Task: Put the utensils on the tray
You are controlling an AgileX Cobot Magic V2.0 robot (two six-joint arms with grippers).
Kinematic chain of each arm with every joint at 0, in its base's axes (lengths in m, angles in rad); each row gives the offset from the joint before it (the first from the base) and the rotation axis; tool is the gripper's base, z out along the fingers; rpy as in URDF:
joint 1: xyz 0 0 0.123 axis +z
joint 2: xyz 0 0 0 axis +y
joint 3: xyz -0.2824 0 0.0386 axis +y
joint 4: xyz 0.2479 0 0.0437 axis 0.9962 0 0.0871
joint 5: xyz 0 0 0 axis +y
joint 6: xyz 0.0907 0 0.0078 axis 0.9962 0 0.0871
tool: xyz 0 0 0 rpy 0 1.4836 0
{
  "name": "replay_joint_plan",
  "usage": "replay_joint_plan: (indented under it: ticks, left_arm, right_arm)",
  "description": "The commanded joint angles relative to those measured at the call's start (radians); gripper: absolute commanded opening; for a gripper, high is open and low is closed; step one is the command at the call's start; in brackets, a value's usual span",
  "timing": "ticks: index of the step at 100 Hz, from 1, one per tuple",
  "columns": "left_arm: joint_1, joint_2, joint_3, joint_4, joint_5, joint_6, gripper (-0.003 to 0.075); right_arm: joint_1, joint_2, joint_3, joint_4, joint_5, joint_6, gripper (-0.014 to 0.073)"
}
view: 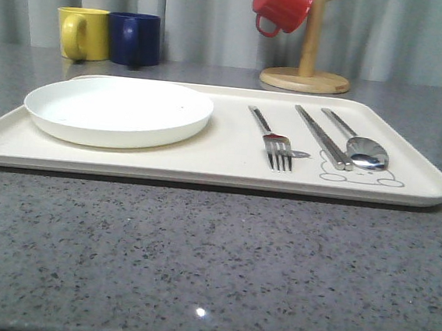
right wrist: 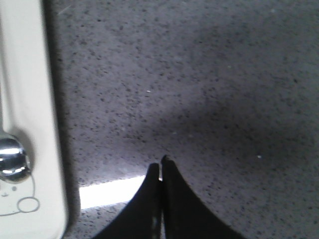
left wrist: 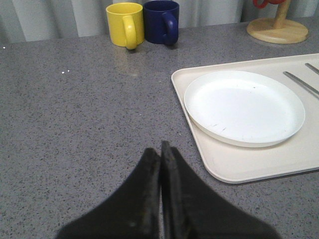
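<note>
The cream tray (view: 213,161) lies across the grey table. On its left part sits the round white plate (view: 118,110). To the right lie the fork (view: 274,143), the pair of chopsticks (view: 323,138) and the spoon (view: 361,146), side by side near the rabbit drawing. In the left wrist view the plate (left wrist: 244,107) rests on the tray (left wrist: 239,164), and my left gripper (left wrist: 160,148) hangs shut and empty over bare table beside the tray's corner. My right gripper (right wrist: 160,163) is shut with nothing in it over the table, apart from the tray edge (right wrist: 30,124), where the spoon bowl (right wrist: 12,158) shows.
A yellow mug (view: 83,33) and a blue mug (view: 134,39) stand at the back left. A wooden mug stand (view: 305,78) with a red mug (view: 281,7) hanging on it is at the back right. Bare grey tabletop stretches in front of the tray.
</note>
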Motion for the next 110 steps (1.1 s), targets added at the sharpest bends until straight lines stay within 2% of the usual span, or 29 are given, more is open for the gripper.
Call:
replay_joint_plan:
  ticks: [1,13,35,62,94,110]
  left_arm:
    - [-0.004,0.009,-0.026,-0.006,-0.07,-0.011,-0.0019]
    - [-0.004,0.009,-0.026,-0.006,-0.07,-0.011,-0.0019]
    - [-0.004,0.009,-0.026,-0.006,-0.07,-0.011,-0.0019]
    - [-0.004,0.009,-0.026,-0.006,-0.07,-0.011,-0.0019]
    - [-0.004,0.009,-0.026,-0.006,-0.07,-0.011,-0.0019]
    - [-0.004,0.009,-0.026,-0.006,-0.07,-0.011,-0.0019]
  right_arm:
    - [-0.043,-0.09,0.036,-0.011,-0.079,-0.012,-0.0061]
    - [-0.084,-0.193,0.138,-0.013,-0.156,-0.023,-0.0061]
    - [-0.084,-0.423,0.339,-0.041,-0.371,-0.107,-0.0061]
    - [-0.084,-0.751,0.57,-0.096,-0.63,-0.114,-0.0061]
    - [-0.079,-1.013,0.732,-0.146,-0.681,-0.114,-0.0057]
    - [-0.079,-1.116,0.827,-0.146,-0.781,-0.114,-0.0057]
